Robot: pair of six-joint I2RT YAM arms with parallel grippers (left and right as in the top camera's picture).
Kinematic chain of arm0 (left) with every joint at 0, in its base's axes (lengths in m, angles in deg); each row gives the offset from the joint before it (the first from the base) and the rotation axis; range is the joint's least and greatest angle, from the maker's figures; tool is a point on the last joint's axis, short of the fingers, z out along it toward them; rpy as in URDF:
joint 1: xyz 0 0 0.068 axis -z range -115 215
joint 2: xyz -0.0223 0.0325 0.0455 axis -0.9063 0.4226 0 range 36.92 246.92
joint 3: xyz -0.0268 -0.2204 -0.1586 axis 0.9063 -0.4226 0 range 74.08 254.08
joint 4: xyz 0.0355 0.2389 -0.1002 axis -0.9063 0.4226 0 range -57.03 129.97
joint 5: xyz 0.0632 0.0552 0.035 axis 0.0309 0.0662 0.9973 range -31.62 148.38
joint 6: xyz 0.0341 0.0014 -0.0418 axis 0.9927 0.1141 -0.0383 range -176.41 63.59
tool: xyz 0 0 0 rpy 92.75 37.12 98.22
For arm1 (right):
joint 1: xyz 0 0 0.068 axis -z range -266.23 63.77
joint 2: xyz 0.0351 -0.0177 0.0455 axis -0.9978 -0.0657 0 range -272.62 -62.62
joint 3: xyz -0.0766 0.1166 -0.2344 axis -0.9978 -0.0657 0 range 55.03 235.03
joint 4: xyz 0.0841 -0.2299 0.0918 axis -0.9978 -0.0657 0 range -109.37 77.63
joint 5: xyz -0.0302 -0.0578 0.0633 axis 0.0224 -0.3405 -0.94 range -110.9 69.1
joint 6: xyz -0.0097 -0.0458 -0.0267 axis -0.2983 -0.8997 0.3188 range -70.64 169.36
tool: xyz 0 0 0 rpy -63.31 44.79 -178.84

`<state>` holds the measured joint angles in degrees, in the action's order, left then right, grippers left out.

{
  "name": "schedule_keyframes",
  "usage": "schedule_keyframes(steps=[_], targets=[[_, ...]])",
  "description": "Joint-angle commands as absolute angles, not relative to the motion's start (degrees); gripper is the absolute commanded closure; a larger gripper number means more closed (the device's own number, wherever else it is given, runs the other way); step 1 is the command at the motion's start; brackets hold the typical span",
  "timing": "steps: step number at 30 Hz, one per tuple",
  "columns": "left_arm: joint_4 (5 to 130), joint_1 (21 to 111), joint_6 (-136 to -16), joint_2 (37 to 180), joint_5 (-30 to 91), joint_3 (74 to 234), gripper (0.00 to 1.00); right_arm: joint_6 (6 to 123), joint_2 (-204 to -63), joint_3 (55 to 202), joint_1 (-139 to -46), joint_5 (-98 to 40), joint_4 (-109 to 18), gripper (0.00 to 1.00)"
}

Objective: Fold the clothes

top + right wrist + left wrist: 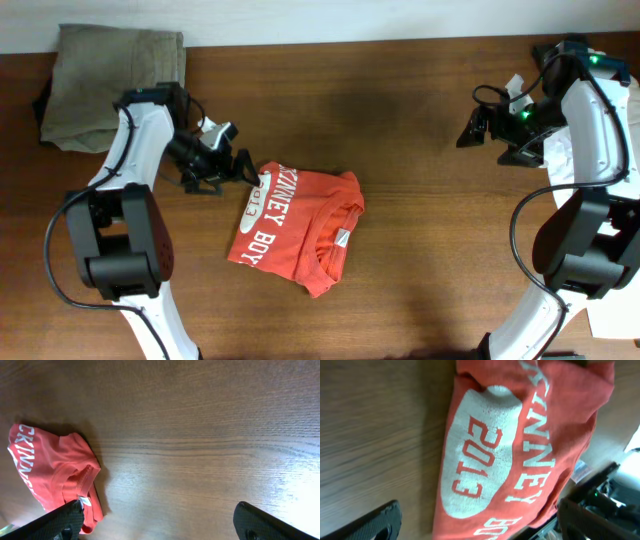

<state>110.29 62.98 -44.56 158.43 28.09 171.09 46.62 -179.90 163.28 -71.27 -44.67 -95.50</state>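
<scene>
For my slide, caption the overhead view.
Red-orange T-shirt on the table, left gripper beside it, right gripper far off.

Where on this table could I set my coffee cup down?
Widest bare wood lies between the red T-shirt and the right gripper. Another strip runs between the shirt and the near edge. It's crowded left: the left gripper is beside the shirt, olive cloth behind it.

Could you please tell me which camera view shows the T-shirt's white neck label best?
The overhead view: the neck label lies unobstructed inside the T-shirt collar. The right wrist view catches it small, low near the frame's corner. The left wrist view shows only lettering, no label.
</scene>
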Motion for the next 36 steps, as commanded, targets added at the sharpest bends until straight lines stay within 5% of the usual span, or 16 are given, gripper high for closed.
schedule_keyframes(steps=[1, 8, 13, 15, 16, 17, 21, 32, 36], targets=[[104.89, 62.7, -41.1, 158.0, 22.52, 162.28, 0.01, 46.88, -179.09, 164.22, -71.2, -44.17, -95.5, 0.01], [95.01, 66.24, -44.47, 158.0, 19.55, 148.86, 0.02, 46.88, -179.09, 164.22, -71.2, -44.19, -95.5, 0.01], [89.68, 72.66, -46.96, 158.0, 19.79, 147.6, 0.11, 46.88, -179.09, 164.22, -71.2, -44.17, -95.5, 0.01], [88.87, 74.06, -46.94, 158.0, 19.81, 147.6, 0.42, 46.88, -179.09, 164.22, -71.2, -44.19, -95.5, 0.01], [88.46, 74.52, -47.01, 158.0, 19.77, 147.62, 0.8, 46.88, -179.09, 164.22, -71.2, -44.17, -95.5, 0.01], [87.65, 74.72, -50.17, 158.0, 19.77, 147.62, 0.99, 46.88, -179.09, 164.22, -71.2, -44.17, -95.5, 0.01], [84.08, 74.39, -57.72, 157.97, 21.14, 149.58, 0.99, 46.88, -179.09, 164.22, -71.2, -44.17, -95.5, 0.01], [67.12, 70.44, -59.64, 157.97, 69.67, 170.39, 0.99, 46.88, -179.09, 164.22, -71.2, -44.19, -95.5, 0.01], [63.91, 66.72, -58.11, 157.97, 74.69, 178.74, 0.99, 46.88, -179.09, 164.22, -71.2, -44.17, -95.5, 0.02]])
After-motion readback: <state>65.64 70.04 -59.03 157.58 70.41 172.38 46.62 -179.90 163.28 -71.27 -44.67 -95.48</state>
